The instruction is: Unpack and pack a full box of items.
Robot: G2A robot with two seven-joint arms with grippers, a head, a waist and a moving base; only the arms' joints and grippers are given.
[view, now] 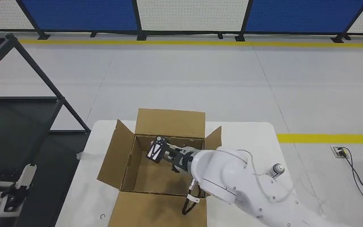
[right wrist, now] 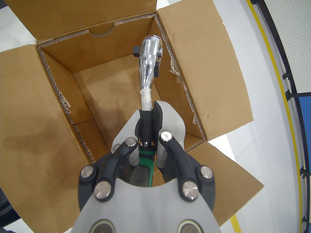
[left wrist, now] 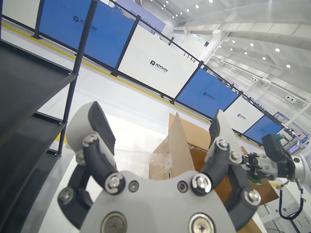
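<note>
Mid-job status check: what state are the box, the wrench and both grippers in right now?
cardboard box: open, all four flaps folded outward.
ratchet wrench: clamped by its handle, chrome head pointing into the box.
right gripper: shut on the ratchet wrench, above the box opening.
left gripper: open, holding nothing, off to the side of the box.

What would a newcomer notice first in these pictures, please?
Probably the open cardboard box on the white table, flaps spread. Over it the right tool is shut on a ratchet with a shiny chrome head, pointing into the box. The left tool hangs open beside the box, holding nothing.
</note>
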